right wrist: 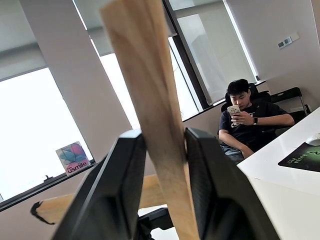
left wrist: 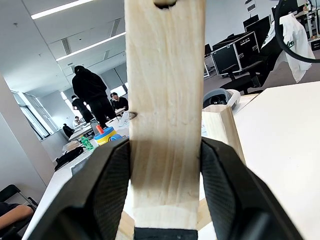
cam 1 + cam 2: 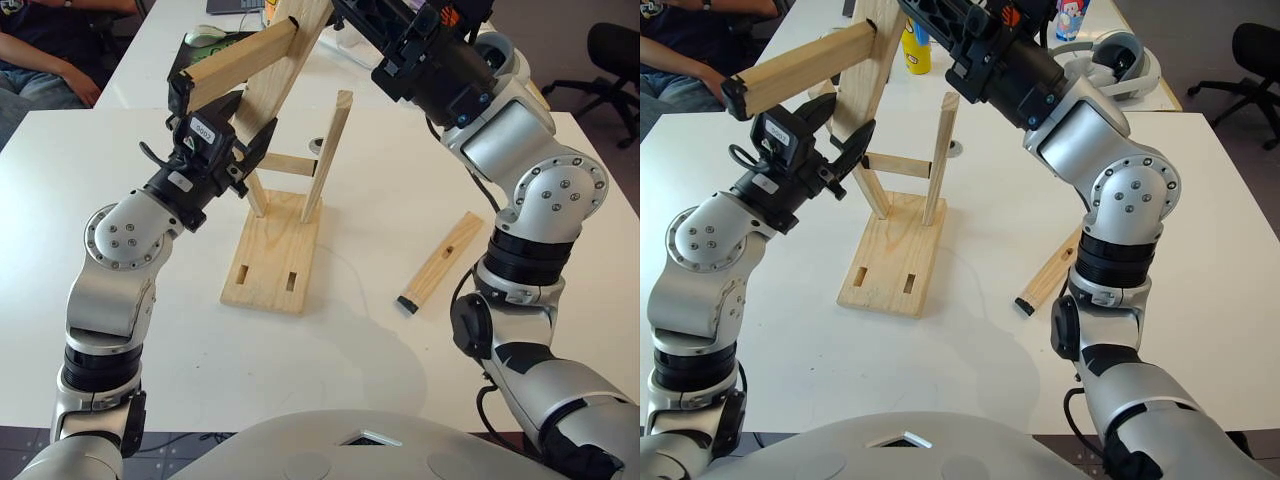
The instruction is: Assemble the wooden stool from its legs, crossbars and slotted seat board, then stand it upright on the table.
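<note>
The slotted seat board (image 3: 262, 262) lies flat on the white table. Two legs (image 3: 330, 150) stand in its far end, joined by a short crossbar (image 3: 286, 164). Above them my left gripper (image 3: 212, 112) is shut on a black-capped leg (image 3: 238, 60), seen between its pads (image 2: 107, 195) as a pale bar (image 2: 165, 110). That leg's far end meets a steeper wooden piece (image 3: 862, 75). My right gripper (image 3: 932, 18) is shut on that steeper piece (image 1: 150, 100), high over the table's far side. One more leg (image 3: 443, 262) lies loose on the table at the right.
A second table behind carries a white headset (image 3: 1120, 55), a yellow bottle (image 3: 915, 45) and other items. A seated person (image 3: 45, 50) is at the far left. Bare table (image 3: 400, 360) spreads in front of the board.
</note>
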Available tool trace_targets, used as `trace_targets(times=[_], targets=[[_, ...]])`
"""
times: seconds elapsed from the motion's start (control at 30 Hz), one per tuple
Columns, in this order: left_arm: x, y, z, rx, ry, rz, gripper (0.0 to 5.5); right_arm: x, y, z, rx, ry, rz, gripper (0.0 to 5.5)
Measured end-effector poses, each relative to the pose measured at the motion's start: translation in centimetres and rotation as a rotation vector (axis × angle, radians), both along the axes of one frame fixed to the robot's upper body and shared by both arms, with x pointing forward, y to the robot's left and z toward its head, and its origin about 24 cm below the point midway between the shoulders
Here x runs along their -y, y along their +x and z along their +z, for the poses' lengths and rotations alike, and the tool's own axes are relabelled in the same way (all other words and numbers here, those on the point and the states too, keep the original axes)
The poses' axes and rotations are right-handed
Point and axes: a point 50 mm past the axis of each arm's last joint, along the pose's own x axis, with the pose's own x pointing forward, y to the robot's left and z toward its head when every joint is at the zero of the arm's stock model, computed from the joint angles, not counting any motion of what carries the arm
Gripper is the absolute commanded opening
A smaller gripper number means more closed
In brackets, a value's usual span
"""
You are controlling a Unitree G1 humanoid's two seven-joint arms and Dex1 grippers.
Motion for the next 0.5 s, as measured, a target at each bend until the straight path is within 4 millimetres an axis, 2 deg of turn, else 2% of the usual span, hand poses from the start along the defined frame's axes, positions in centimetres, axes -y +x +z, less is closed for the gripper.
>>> trace_targets(times=[0.17,0.3,0.4,0.5], targets=[[0.2,-0.2,0.3,-0.025,-0.055,-0.041,3.21,0.0,0.1,-0.1,0.013,-0.008,0.012,1.10],[-0.1,-0.2,1.1,-0.060,-0.171,-0.082,3.26,0.2,0.0,0.0,0.034,-0.017,0.032,1.09],[-0.7,-0.5,1.6,-0.162,-0.320,-0.179,3.26,1.0,0.6,-0.1,0.041,-0.039,0.042,1.08],[-0.7,-1.5,1.6,-0.312,-0.449,-0.358,3.26,2.1,1.8,-0.3,0.029,-0.060,0.042,1.08]])
